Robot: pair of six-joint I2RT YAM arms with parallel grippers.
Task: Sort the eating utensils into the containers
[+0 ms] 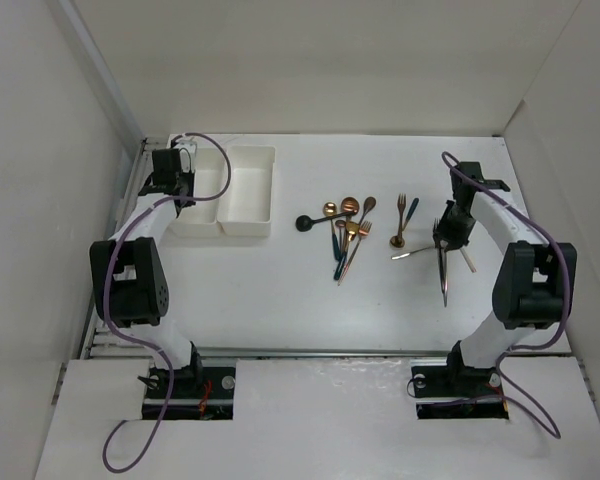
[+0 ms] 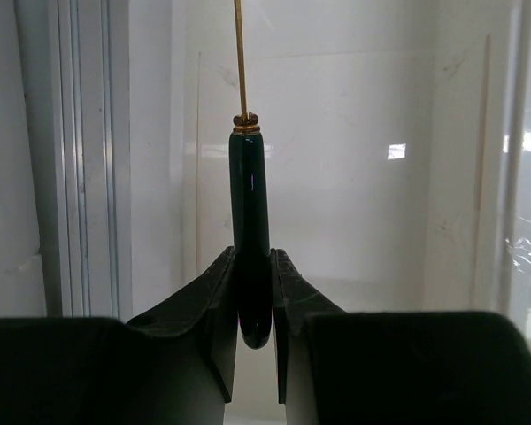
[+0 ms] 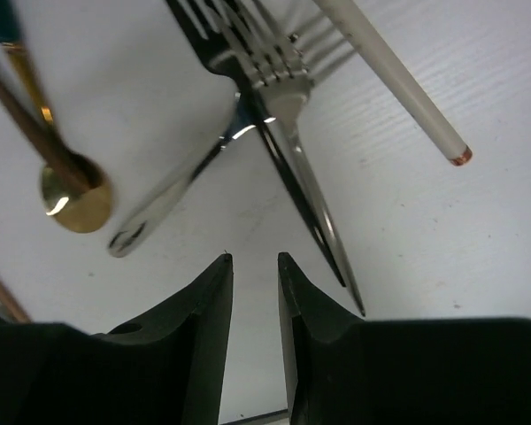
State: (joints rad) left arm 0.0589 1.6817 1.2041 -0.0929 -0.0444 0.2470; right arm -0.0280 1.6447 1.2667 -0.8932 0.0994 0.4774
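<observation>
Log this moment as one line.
left gripper: holds teal utensil over trays | right gripper: empty, by silver fork

end effector [image 3: 255, 266] slightly apart, empty | silver fork [image 3: 279, 71] crossing black fork [image 3: 289, 181] | gold spoon [image 3: 75, 199] left | white handle [image 3: 389, 66] upper right

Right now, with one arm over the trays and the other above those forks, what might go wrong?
The left hand pinches the dark-handled utensil only near the end of its handle, so it could swing or slip before it is down in the white tray. The right hand hangs empty over crossed forks; closing there might catch two at once or scatter them.
</observation>
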